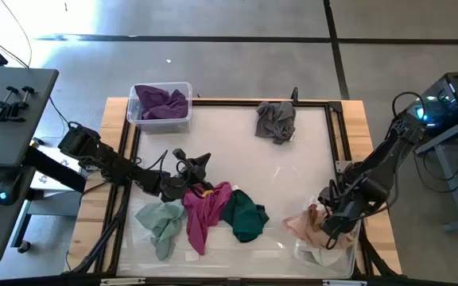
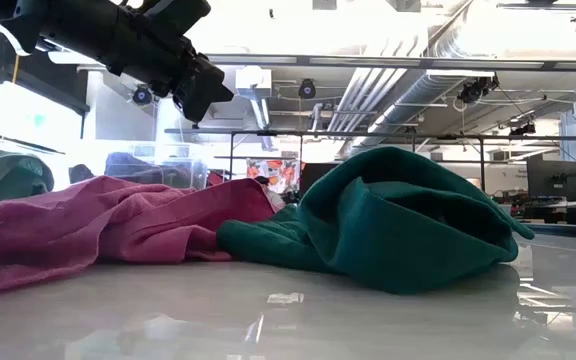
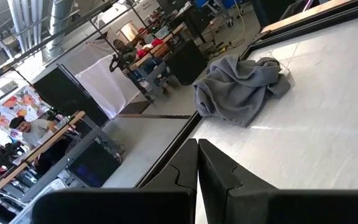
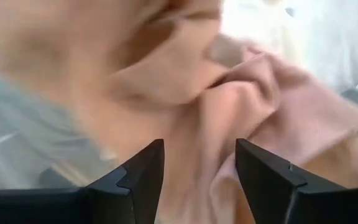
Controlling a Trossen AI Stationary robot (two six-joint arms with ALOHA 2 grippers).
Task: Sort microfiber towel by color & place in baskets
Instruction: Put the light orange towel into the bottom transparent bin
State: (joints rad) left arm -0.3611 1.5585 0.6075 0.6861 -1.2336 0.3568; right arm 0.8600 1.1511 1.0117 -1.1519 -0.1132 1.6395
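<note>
Towels crowd the bench's near edge: seven towels, two baskets; left gripper (image 1: 202,163) closed empty, right gripper (image 4: 199,163) open over the pink towel (image 4: 253,106).

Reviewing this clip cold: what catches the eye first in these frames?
The bright heap at the table's front: a magenta towel lying between a dark green towel and a pale green towel, with the left gripper, fingers together, just above them. At the front right, the right gripper hangs open over a peach towel at the larger basket. The small basket at the back left holds a purple towel.
</note>
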